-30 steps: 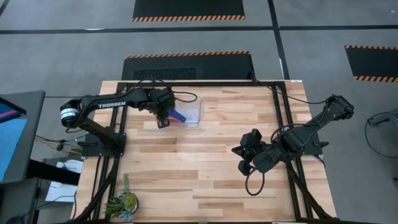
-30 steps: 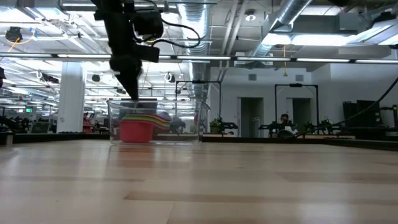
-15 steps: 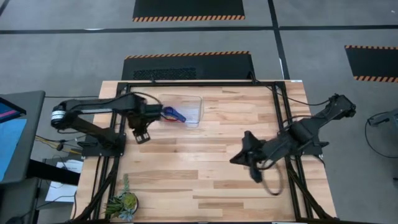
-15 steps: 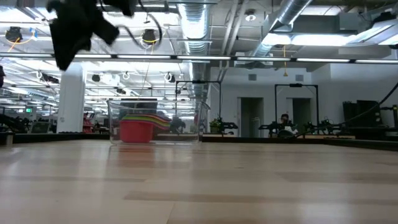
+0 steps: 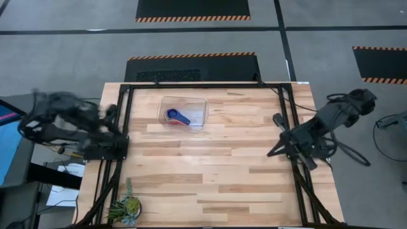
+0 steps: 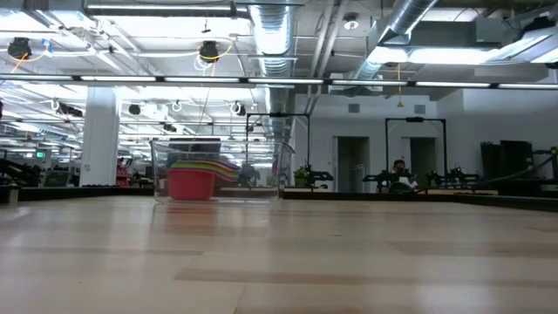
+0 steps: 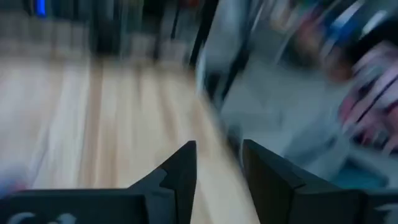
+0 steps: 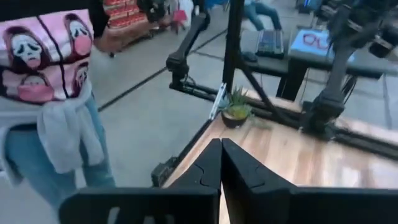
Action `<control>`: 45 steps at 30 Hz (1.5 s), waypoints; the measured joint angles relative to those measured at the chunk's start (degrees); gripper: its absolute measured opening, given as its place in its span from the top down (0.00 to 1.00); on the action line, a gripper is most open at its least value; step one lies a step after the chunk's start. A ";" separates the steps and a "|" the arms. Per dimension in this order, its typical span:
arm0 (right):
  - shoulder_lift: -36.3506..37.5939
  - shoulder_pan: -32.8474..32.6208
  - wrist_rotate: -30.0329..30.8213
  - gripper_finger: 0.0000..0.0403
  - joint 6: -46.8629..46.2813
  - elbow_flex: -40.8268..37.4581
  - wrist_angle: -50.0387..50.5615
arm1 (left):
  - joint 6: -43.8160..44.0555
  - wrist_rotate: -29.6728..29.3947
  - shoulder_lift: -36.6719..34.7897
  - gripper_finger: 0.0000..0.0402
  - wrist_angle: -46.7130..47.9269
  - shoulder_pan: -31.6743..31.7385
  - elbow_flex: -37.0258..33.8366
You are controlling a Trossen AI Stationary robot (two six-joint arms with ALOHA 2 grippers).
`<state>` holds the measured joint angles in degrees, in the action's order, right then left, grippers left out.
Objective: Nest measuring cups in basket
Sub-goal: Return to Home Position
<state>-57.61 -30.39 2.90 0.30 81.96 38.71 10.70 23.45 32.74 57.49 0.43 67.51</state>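
The clear basket (image 5: 198, 108) stands on the far middle of the table. Inside it the measuring cups (image 5: 177, 116) sit nested, a blue one on top. The low view shows the red cup (image 6: 192, 184) at the bottom of the stack, with coloured handles fanned above it behind the basket wall (image 6: 261, 170). My left arm (image 5: 63, 117) is drawn back past the table's left edge; its gripper (image 7: 217, 152) is open and holds nothing. My right arm (image 5: 308, 133) hangs over the table's right edge, its gripper (image 8: 221, 149) shut and holding nothing.
A small potted plant (image 5: 125, 208) stands at the near left corner, also visible as the plant (image 8: 236, 111) in the right wrist view. A person (image 8: 56, 93) stands on the floor off the table's near side. Bare wood lies between the basket and the near edge.
My left gripper has risen from the basket and swung fast past the table's left edge, out of the low view. My right arm has pulled back from the table's middle to its right edge. The cups have stayed nested in the basket.
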 joint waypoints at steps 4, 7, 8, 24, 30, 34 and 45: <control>5.23 2.14 0.03 0.93 -1.43 -6.68 -1.41 | 5.73 -4.51 -12.95 0.71 -6.85 -0.02 -9.43; 9.40 3.44 -0.38 0.93 -2.19 -16.58 -11.48 | 8.04 -4.80 -17.09 0.71 -13.54 0.04 -19.26; 10.95 3.64 -1.19 0.93 -2.24 -20.07 -14.10 | 8.00 -3.21 -17.94 0.71 -17.55 0.04 -22.18; 33.21 9.71 -9.66 0.93 -8.90 -63.77 -49.81 | 6.27 -1.91 -22.18 0.71 -50.76 0.04 -46.74; 37.50 11.15 -10.75 0.93 -8.94 -71.20 -52.94 | 6.54 -2.20 -23.18 0.71 -65.16 0.02 -56.02; 40.03 11.56 -12.22 0.93 -8.98 -74.73 -54.64 | 9.65 -2.86 -23.11 0.71 -72.27 0.02 -61.79; 50.24 12.97 -13.60 0.93 -8.99 -81.07 -52.59 | 10.17 -3.63 -26.80 0.71 -78.14 0.04 -66.80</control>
<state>-7.37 -17.43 -10.70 -8.69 0.89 -13.88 20.87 19.81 5.94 -20.64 0.47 0.71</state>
